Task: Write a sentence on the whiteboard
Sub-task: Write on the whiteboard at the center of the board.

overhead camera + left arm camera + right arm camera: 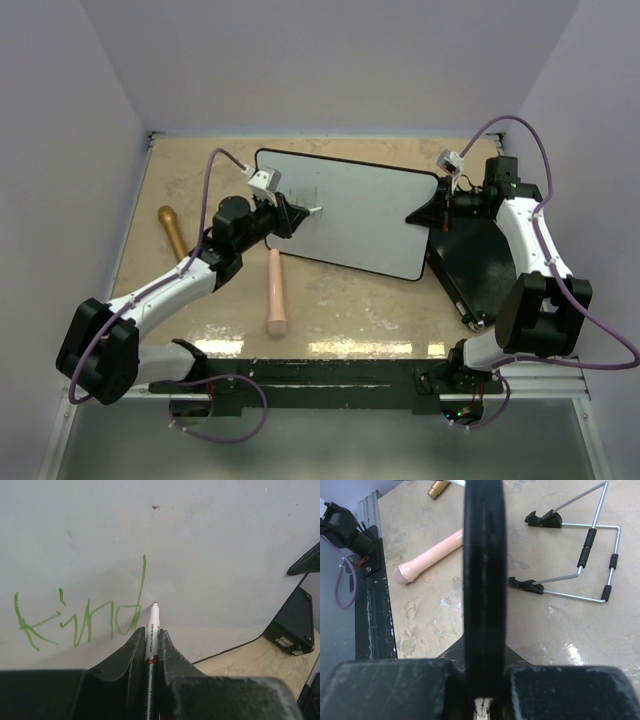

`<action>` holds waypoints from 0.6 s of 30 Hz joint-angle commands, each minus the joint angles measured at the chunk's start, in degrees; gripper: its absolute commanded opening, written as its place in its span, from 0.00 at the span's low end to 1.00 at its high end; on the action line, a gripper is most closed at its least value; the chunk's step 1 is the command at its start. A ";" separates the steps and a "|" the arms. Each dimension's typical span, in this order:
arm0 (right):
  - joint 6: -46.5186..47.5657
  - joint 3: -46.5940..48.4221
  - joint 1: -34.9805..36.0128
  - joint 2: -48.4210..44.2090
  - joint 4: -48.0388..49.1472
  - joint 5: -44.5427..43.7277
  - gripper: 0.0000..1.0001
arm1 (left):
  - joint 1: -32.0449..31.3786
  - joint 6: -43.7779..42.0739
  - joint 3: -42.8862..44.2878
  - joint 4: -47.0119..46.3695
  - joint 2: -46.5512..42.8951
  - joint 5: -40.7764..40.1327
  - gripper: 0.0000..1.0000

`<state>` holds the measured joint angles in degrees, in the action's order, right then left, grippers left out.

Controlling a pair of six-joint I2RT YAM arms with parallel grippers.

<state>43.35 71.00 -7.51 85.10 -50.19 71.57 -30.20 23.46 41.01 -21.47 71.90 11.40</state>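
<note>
My left pincer (151, 633) pinching a marker (153, 621), tip against the whiteboard (225, 555) just right of green sentence (80, 622) "kind", my right pincer (484, 650) clamped on the whiteboard's right edge

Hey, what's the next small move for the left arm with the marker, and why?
Probably slide the left tool slightly past the d along the whiteboard and start the next letter. The sentence reads only "kind" so far, the marker tip sits just right of the d, and blank board lies beyond.
</note>
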 commanded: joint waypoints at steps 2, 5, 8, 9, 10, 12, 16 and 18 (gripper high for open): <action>2.53 0.89 0.48 -0.90 -0.78 -2.75 0.00 | -0.13 -0.43 4.51 -1.29 0.79 -2.00 0.00; 2.53 0.98 0.48 -0.99 -0.87 -2.75 0.00 | -0.13 -0.61 5.30 -0.76 1.49 -1.20 0.00; 2.53 0.98 0.48 -0.90 -0.87 -2.75 0.00 | -0.13 -0.52 5.30 -0.76 2.02 -0.50 0.00; 2.53 1.07 0.48 -0.90 -0.87 -2.75 0.00 | -0.13 -0.52 5.30 -0.76 2.19 -0.33 0.00; 2.53 1.07 0.39 -0.90 -0.87 -2.75 0.00 | -0.13 -0.35 5.22 -0.94 2.37 0.11 0.00; 2.53 1.07 0.39 -0.90 -0.87 -2.75 0.00 | -0.13 -0.09 5.30 -1.11 2.89 0.81 0.00; 2.53 0.98 0.39 -0.99 -0.87 -2.75 0.00 | -0.13 0.27 5.31 -1.29 3.77 2.48 0.00; 2.53 0.98 0.48 -0.99 -0.78 -2.75 0.00 | -0.13 0.44 5.22 -0.85 3.95 2.58 0.00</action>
<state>43.20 71.00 -7.57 85.10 -50.19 71.44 -30.28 23.49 44.27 -21.37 74.59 14.09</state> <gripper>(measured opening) 0.055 0.159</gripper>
